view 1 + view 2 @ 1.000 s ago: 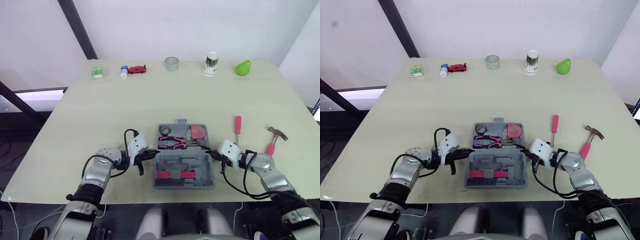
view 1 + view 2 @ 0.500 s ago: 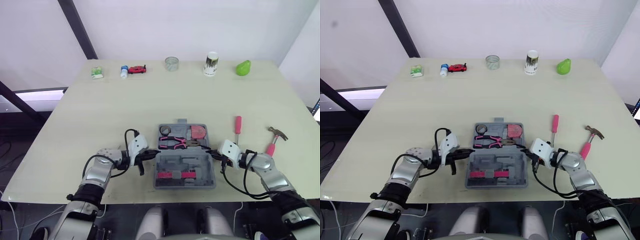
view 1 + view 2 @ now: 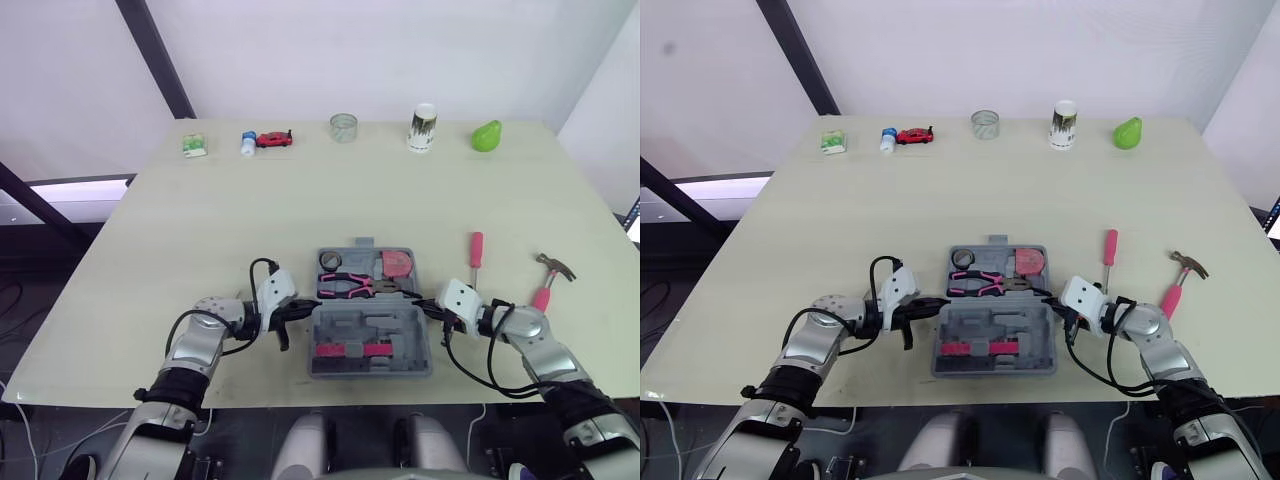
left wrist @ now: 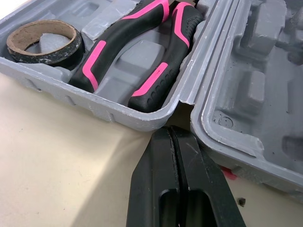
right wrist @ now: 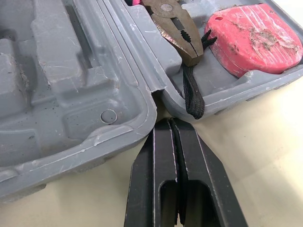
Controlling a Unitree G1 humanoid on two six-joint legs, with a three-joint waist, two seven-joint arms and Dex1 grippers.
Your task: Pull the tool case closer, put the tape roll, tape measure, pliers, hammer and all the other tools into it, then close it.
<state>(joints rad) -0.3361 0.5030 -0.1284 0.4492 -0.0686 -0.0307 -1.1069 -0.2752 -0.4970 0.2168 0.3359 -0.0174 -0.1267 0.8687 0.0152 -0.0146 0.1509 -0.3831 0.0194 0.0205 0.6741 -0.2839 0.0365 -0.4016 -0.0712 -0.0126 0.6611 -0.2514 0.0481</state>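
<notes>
Grey tool case (image 3: 370, 322) lies open; left gripper (image 4: 171, 130) and right gripper (image 5: 170, 122), both with jaws together, sit at its two hinge ends.

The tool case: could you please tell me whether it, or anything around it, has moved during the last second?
Nothing has visibly moved. The open tool case lies where it was, with the left hand and right hand still shut at its hinge ends. The tape roll, pliers and tape measure remain inside; the screwdriver and hammer remain on the table.
</notes>
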